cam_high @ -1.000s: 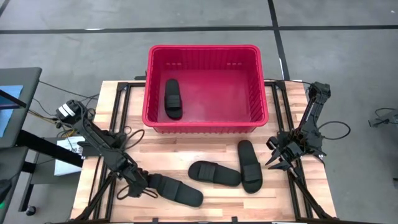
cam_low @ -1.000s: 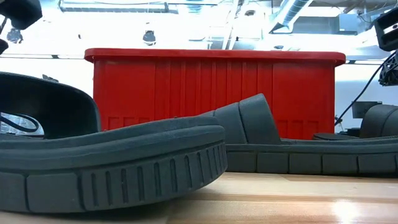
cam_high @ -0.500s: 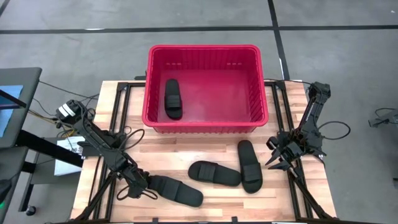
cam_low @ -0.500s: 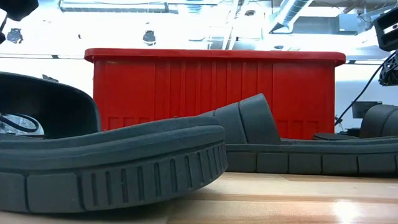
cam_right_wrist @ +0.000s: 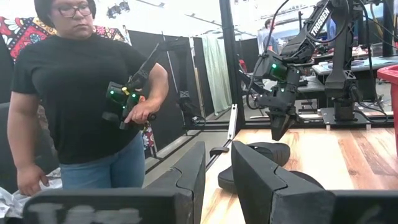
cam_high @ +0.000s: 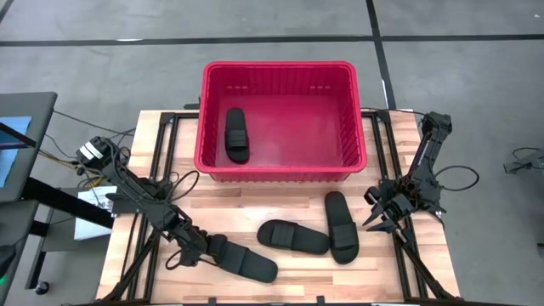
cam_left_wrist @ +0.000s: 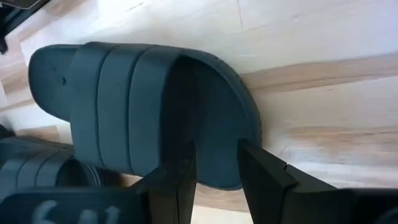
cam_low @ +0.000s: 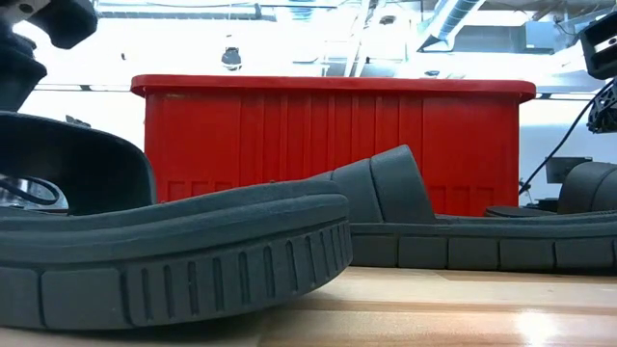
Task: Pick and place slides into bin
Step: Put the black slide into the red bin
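Note:
Four black slides show. One lies in the red bin at its left. Two lie on the table's middle. One lies at the near left, sole down. My left gripper is low at that slide's toe end, open. In the left wrist view one finger stands over the footbed of the slide and the other outside the sole's edge. My right gripper waits open and empty at the table's right edge. My left gripper's fingers stand on either side of the slide's toe edge, slanting down from the table's left. I cannot tell whether they touch it. The slide lies flat on the table.
The bin stands at the table's far middle, its wall behind the slides in the low view. A person holding hand controllers stands beyond the table's near side. Bare wood lies between the bin and the slides.
My left gripper has shifted only a little at the near-left slide's toe end. The slide has stayed where it was.

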